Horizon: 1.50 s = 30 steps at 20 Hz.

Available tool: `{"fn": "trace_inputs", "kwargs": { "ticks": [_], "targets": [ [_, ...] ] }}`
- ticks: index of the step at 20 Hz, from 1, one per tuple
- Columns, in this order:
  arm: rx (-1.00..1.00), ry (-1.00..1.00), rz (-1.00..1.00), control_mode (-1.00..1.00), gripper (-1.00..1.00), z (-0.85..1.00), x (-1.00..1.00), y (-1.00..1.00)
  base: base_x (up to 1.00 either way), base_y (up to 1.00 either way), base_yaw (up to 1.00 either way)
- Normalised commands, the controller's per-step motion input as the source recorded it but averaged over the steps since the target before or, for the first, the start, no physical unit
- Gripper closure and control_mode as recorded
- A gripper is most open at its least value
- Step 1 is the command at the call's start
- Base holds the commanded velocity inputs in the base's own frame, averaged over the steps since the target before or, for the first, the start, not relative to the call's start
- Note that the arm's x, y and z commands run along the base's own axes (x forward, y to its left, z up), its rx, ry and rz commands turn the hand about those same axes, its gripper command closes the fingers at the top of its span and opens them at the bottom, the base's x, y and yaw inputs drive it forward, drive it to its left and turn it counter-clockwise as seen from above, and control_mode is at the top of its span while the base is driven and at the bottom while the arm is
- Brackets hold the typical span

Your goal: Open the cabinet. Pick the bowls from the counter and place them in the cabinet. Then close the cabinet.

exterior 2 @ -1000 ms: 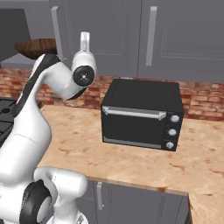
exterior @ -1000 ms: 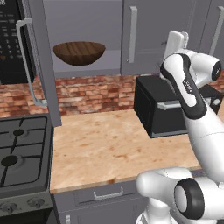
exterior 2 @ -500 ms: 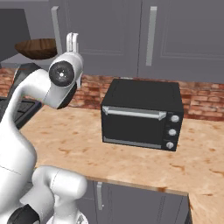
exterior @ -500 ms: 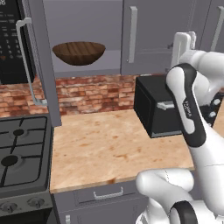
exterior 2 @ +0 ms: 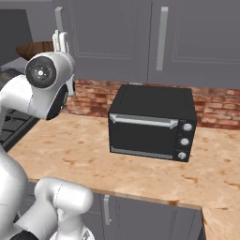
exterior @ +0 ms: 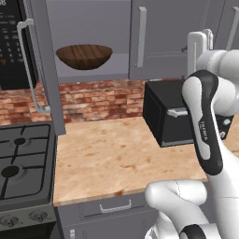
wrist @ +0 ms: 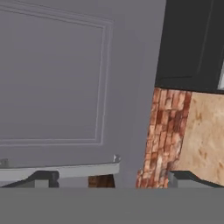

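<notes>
Tan mottled worktop (exterior: 107, 154) carries a black toaster oven (exterior 2: 152, 123); the grey wall cabinet (exterior: 158, 37) holds a dark-brown wooden bowl (exterior: 84, 56). Gripper (exterior: 200, 39) jaws stand apart, raised.

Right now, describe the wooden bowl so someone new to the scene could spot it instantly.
Start at the wide grey wall cabinet above the tan mottled countertop; its left door stands swung open. Inside, on the shelf, sits a wide shallow dark-brown wood-grain bowl. It is the only round, brown thing among flat grey panels.
</notes>
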Motion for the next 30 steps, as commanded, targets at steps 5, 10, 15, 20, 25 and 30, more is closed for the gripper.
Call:
{"fn": "trace_inputs", "kwargs": {
  "ticks": [5,10,15,20,25,30],
  "targets": [
    [-0.07,0.0,0.0,-1.0,-1.0,0.0,-0.18,0.42,0.0,0.0,0.0],
    [-0.01,0.0,0.0,-1.0,-1.0,0.0,-0.09,0.36,0.0,0.0,0.0],
    [0.0,0.0,0.0,-1.0,-1.0,0.0,-0.1,0.3,0.0,0.0,0.0],
    [0.0,0.0,0.0,-1.0,-1.0,0.0,-0.21,0.25,0.0,0.0,0.0],
    [0.0,0.0,0.0,-1.0,-1.0,0.0,-0.2,0.26,0.0,0.0,0.0],
    [0.0,0.0,0.0,-1.0,-1.0,0.0,-0.25,0.26,0.0,0.0,0.0]
  ]
}}
